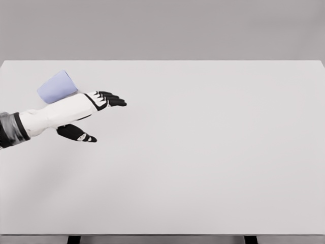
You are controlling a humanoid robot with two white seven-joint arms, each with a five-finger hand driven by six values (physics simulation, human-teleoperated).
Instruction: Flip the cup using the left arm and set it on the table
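While tilted, cup (57, 87) behind left hand (96, 109)

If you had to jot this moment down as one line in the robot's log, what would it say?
left hand: open, holds nothing | cup: on its side, behind hand | table: white | right arm: out of view | flip: not done

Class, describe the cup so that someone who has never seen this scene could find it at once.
Start at the white table and go to its far left side. There the left hand reaches in, fingers spread; just behind its wrist lies the cup. It is the only coloured thing: pale lavender, tipped on its side.
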